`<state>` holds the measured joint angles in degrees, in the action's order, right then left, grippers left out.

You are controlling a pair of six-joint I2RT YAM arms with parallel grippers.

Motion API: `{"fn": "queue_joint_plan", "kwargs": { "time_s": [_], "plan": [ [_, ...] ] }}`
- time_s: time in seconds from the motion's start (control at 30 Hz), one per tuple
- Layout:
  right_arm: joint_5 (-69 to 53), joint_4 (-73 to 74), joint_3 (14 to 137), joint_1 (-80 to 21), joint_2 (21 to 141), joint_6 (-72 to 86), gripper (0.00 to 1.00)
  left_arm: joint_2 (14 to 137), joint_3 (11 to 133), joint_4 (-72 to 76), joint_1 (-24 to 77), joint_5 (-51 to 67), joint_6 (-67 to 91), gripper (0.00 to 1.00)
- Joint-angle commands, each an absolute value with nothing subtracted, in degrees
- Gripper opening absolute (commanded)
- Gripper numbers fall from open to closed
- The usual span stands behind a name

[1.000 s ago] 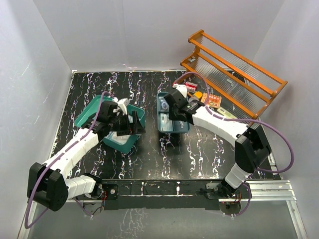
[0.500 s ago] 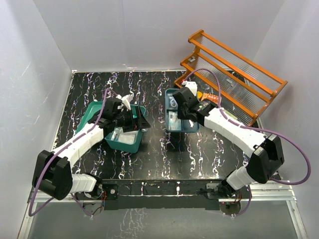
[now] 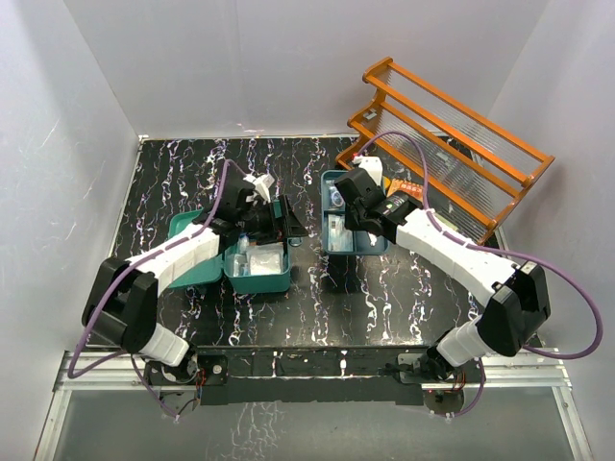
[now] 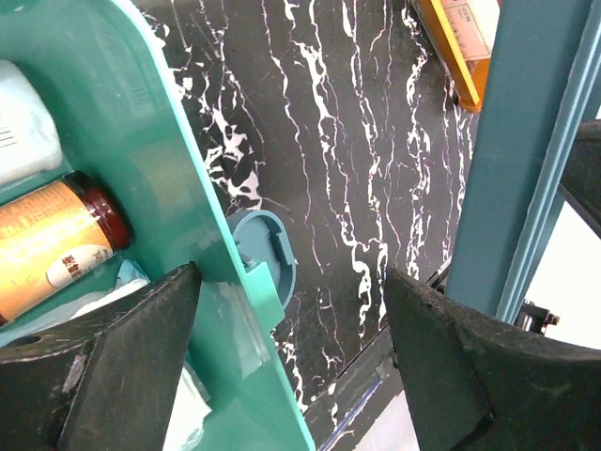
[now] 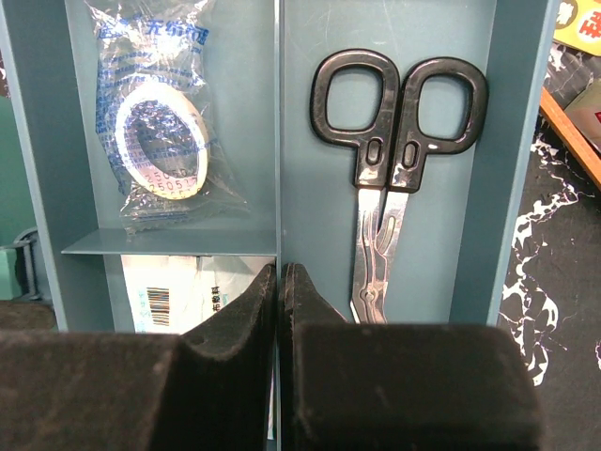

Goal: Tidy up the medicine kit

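Note:
The teal-green medicine kit lies open at centre left, its lid laid back to the left. It holds white packets and an amber bottle. My left gripper is open at the kit's right end. In the left wrist view the gripper straddles the kit's right wall beside its round latch. My right gripper is shut on the middle divider of the dark blue-teal tray. The right wrist view shows this gripper and the tray's wall, black-handled scissors and a bagged tape roll.
The orange tiered rack stands at the back right, close behind the tray. Grey walls enclose the black marbled table. A white barcoded packet lies in the tray's near compartment.
My left arm has swung right and the kit has turned and slid right with it. My right gripper carried the tray right toward the rack, then held still.

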<state>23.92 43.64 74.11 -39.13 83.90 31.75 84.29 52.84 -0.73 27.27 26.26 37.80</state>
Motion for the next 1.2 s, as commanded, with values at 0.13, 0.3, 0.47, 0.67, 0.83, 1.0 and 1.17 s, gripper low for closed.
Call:
{"fn": "queue_joint_plan", "kwargs": {
  "time_s": [0.13,0.3,0.47,0.67,0.83,1.0,1.17],
  "plan": [
    [25.5,42.9,76.1,-38.7,80.8,31.1,0.0,86.9,59.3,1.3,29.3,25.5,38.3,0.76],
    [23.1,43.9,78.4,-38.8,82.0,31.2,0.0,81.5,62.7,-10.7,29.3,11.6,31.4,0.76],
    [22.4,45.0,82.6,-42.0,85.2,32.4,0.0,72.3,63.3,-19.9,29.3,-4.3,27.5,0.79],
    [23.7,45.8,89.1,-48.6,91.0,35.1,0.0,63.7,60.7,-30.3,26.0,-19.6,31.4,0.93],
    [25.6,46.8,95.0,-52.9,96.0,36.6,0.0,59.3,54.0,-30.1,19.5,-9.9,34.5,0.95],
    [27.1,48.7,101.0,-55.8,101.2,37.0,0.0,55.7,47.8,-25.2,16.1,-0.1,37.0,0.83],
    [27.8,49.7,103.8,-57.1,104.2,36.9,0.0,55.6,44.8,-23.4,15.7,0.5,38.6,0.6]
  ]
}}
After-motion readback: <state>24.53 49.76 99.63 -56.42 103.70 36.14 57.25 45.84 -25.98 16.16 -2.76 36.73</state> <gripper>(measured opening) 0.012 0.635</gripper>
